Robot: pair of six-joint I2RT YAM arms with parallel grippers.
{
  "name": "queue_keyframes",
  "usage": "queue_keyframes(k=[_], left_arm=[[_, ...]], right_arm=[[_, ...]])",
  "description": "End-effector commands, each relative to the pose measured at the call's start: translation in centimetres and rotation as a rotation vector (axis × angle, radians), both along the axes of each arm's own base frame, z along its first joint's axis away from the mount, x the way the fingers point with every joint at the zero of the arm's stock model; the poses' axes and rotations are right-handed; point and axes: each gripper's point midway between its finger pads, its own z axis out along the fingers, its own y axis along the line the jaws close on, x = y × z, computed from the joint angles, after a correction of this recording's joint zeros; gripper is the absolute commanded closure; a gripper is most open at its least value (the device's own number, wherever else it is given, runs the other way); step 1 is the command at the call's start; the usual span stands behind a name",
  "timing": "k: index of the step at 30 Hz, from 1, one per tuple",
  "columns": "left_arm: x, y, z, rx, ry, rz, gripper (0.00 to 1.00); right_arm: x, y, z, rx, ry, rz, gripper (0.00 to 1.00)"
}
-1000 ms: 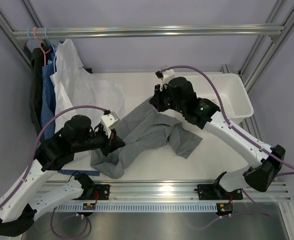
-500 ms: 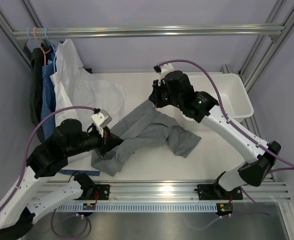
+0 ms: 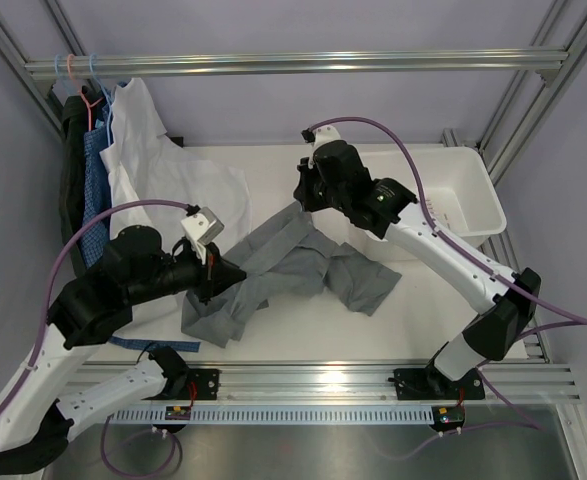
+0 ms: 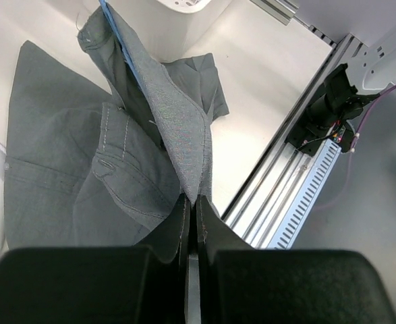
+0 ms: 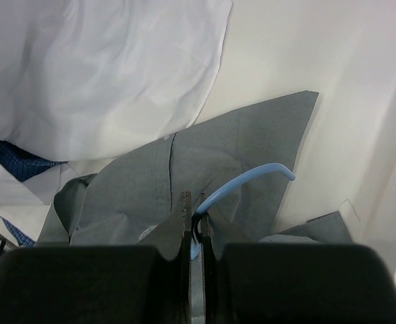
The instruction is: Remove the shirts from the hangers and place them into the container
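Top external view: a grey shirt [image 3: 293, 268] lies crumpled in the middle of a white surface [image 3: 303, 335]. The left end effector [image 3: 235, 274] is closed on the end of the shirt nearest the left edge, where the cloth bunches up. The right end effector [image 3: 302, 200] is at the shirt's far end, tilted down onto it. A white container [image 3: 470, 195] sits in the far right corner, apart from the grey shirt. A metal rail [image 3: 303, 63] runs above the far edge. At its left end hang a white shirt [image 3: 158, 175], a blue checked shirt [image 3: 95, 195] and a dark shirt [image 3: 71, 170], with thin hanger hooks [image 3: 91, 68] over the rail.

Left wrist view: the two fingers are pressed together, pinching a raised fold of the grey shirt. The fold stands up as a taut ridge running away from the camera. The rest of the shirt lies flat on the surface to one side, with a stitched seam showing.

Right wrist view: the fingers are narrowed onto a light blue hanger [image 5: 251, 181], whose curved hook arcs up out of the grip. The grey shirt lies beneath it, one pointed corner spread on the surface. Beyond it, the white shirt drapes down, with a strip of the blue checked shirt at its lower edge.
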Motion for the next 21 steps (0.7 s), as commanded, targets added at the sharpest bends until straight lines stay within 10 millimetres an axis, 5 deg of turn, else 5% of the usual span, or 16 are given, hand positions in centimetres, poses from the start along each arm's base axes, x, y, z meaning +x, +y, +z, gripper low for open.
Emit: queue_keyframes(k=[1, 10, 15, 21], left_arm=[[-2.4, -0.4, 2.5, -0.084, 0.014, -0.088, 1.00], [-3.2, -1.1, 2.5, -0.149, 0.047, -0.124, 0.87], [-3.5, -1.4, -0.3, -0.114, 0.145, -0.120, 0.79], [-3.2, -1.3, 0.6, -0.170, 0.097, -0.101, 0.55]], right_arm=[[4.1, -3.8, 2.2, -0.058, -0.114, -0.236, 1.00], [4.4, -4.3, 2.4, -0.039, -0.141, -0.275, 1.00], [3.3, -5.9, 3.7, 0.018, -0.174, -0.321, 1.00], [2.5, -6.3, 3.8, 0.041, -0.197, -0.297, 1.00]])
